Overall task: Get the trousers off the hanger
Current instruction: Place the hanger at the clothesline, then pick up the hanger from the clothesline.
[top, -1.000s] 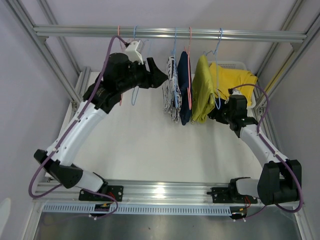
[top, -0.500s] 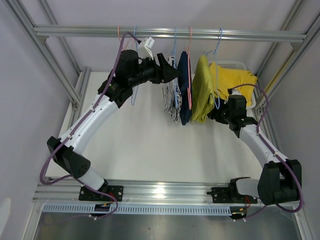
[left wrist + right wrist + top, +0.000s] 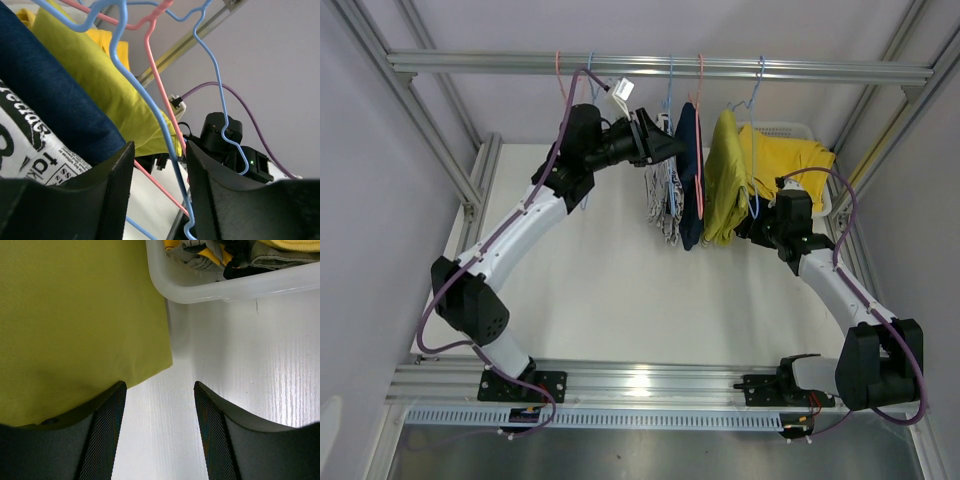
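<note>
**Left claw** (image 3: pixel 160 155): spread. You have it high at 12 o'clock, below the hanger necks. Its two black fingers (image 3: pixel 112 180) sit either side of the thin wires of a blue wire hanger (image 3: pixel 114 45) and a pink wire hanger (image 3: pixel 159 65). Both wires pass through the gap, and neither finger is seen pressing on them.

**Right claw** (image 3: pixel 160 390): spread, with bare white table top (image 3: pixel 240 365) showing between its fingers. It sits at 3 o'clock, low against the hanging cloth. The bottom corner of the mustard-olive trousers (image 3: pixel 75 315) reaches the tip of one finger. You cannot tell from the wrist view whether they touch.

**Trousers:**
- Three pairs hang side by side from the long aluminium rail (image 3: pixel 820 70) at 12 o'clock.
- The black-and-white print trousers (image 3: pixel 660 195) are nearest the left claw.
- The dark navy trousers (image 3: pixel 688 180) are pressed against their 3 o'clock side.
- The mustard-olive pair comes next at 3 o'clock.
- The bright yellow trousers (image 3: pixel 795 155) lie off the rail in a white plastic tub (image 3: pixel 788 127) at 2 o'clock, just beyond the olive pair.
</note>
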Controlling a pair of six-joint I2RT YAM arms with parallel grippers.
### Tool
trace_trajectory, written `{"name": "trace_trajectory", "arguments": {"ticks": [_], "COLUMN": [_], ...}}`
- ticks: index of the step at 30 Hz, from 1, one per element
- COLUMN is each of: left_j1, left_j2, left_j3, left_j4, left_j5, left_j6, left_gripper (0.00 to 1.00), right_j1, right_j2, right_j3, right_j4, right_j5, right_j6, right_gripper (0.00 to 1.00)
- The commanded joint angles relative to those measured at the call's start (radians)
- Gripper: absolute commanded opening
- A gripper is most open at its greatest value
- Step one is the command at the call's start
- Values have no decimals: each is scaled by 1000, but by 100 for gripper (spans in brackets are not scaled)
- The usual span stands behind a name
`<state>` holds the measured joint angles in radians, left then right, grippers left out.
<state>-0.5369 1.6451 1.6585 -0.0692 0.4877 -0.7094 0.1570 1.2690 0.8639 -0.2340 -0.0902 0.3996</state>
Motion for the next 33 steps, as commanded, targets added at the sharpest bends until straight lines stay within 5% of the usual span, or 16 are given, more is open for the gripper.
{"name": "trace_trajectory", "arguments": {"ticks": [1,8,25,33], "left_j1": [20,46,18,17], "left_j2": [16,62,50,47], "left_j3": [-29,-69,-40,-57], "left_j4": [176,382,247,229], "left_j5": [113,216,195,198], "left_j6": [-102,-303,-246,-243], "left_gripper": [48,45,41,26], "right_j1": [9,10,22,26], "right_j2": [6,29,35,46], "right_j3": [-9,-5,-2,-2], "right_j4": [21,18,12,10], "right_j5": [9,9,33,32], "right_j6": [-7,-10,-21,-24], "right_gripper": [61,62,62,62]}}
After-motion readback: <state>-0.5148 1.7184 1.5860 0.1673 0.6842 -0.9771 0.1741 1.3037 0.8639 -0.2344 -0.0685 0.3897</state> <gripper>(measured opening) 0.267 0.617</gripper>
